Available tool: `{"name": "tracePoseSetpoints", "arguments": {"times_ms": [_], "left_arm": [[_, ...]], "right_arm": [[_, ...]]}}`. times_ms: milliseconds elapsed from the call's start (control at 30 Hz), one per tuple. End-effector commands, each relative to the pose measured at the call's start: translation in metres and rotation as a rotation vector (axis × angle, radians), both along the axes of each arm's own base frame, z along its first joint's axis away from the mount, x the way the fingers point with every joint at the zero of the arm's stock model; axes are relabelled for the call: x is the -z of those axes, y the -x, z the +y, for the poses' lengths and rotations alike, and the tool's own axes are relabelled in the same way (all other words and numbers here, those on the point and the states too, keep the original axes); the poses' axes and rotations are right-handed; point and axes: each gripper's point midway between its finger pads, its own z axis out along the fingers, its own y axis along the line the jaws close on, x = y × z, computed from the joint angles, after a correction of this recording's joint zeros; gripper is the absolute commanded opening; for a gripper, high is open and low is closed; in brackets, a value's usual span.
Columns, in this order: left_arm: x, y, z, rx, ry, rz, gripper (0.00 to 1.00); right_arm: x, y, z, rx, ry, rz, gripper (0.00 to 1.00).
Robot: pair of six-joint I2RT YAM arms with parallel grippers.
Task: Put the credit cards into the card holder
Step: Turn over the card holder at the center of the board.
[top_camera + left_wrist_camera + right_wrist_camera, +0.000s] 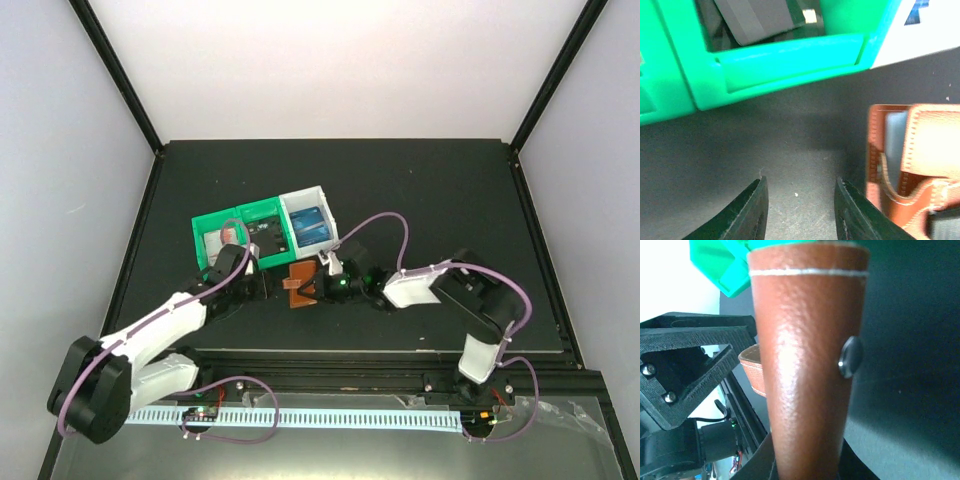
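At the near-middle of the surface [420, 190], the right jaws pinch the brown card holder [299, 286], while the left jaws hang spread and empty just beside it, low over bare surface. Its greyish pockets show no card that I can make out. Just beyond, the blue cards [310, 228] lie in the white bin [303, 193], and the black cards [755, 20] and red-and-white cards [228, 235] in the green bins [240, 210]. The filling seems hardly begun.
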Motion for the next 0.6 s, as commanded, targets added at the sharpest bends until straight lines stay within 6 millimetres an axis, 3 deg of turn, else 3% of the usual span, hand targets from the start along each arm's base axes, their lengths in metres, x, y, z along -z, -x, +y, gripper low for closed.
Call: {"name": "tracePoseSetpoints", "arguments": {"times_ms": [0,167,400,567], "left_arm": [[-0.02,-0.003,0.019,-0.08,-0.059,-0.059,0.4],[-0.045,-0.002,0.014,-0.05,-0.013,-0.12,0.48],[-0.072,0.0,0.008,-0.035,0.046,-0.164,0.54],[-0.1,0.001,0.008,-0.048,0.1,-0.231,0.58]], "right_arm": [[-0.016,-0.01,-0.022,0.003,0.164,-0.134,0.05],[-0.015,-0.017,-0.07,0.02,0.474,-0.223,0.05],[-0.021,-0.031,-0.183,0.199,1.049,-0.308,0.07],[-0.031,-0.029,-0.231,0.284,1.286,-0.312,0.07]]}}
